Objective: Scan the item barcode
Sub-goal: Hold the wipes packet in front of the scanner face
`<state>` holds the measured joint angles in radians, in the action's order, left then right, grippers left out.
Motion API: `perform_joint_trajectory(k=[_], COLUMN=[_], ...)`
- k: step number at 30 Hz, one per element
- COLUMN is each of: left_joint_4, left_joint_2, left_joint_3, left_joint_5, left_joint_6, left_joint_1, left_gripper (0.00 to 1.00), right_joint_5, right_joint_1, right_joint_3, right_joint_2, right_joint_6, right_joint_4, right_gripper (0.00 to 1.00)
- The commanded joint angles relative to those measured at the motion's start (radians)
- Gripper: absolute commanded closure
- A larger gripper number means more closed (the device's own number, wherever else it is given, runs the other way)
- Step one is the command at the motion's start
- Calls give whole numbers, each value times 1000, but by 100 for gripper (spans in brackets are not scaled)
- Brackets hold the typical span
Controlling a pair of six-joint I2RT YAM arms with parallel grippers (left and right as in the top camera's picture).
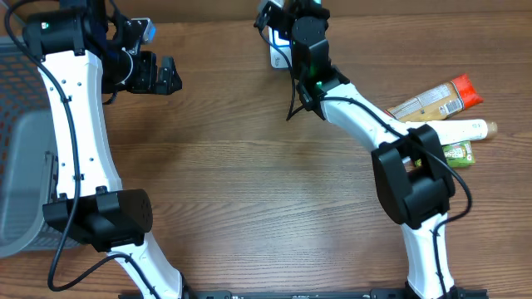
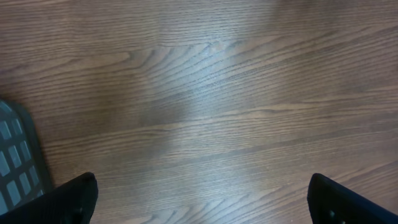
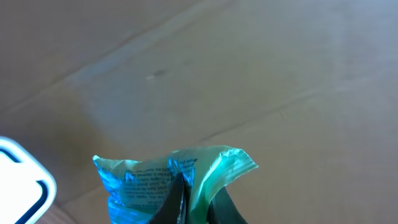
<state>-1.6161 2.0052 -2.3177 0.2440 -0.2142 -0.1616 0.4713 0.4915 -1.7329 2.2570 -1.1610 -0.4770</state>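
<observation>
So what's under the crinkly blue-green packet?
Brown wooden table shows past the crinkly blue-green packet, a white rounded device beside it. The right gripper covers its bottom; directly beneath is hidden.

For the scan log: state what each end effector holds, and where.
Right end effector pinches crinkly blue-green plastic packet by one end; left end effector holds nothing.
</observation>
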Motion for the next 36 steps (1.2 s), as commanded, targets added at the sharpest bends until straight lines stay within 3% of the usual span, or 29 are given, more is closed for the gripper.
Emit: perform_joint_trajectory(k=[1, 6, 18, 36], left_joint_4=[1, 1, 1, 1], left_joint_2=[11, 11, 11, 11], left_joint_3=[-6, -6, -6, -6], left_joint_5=[8, 9, 9, 9], left_joint_6=[-18, -18, -18, -18], left_joint_1=[-2, -2, -2, -2], left_gripper=[0, 1, 0, 0], right_joint_5=[-51, -66, -134, -145], right_joint_1=[6, 6, 8, 6], right_joint_3=[-23, -23, -23, -23], right_joint_2=[84, 144, 182, 200], right_joint_6=[-135, -158, -237, -253], right_joint_4=[-46, -170, -257, -222], right_gripper=[96, 96, 96, 96])
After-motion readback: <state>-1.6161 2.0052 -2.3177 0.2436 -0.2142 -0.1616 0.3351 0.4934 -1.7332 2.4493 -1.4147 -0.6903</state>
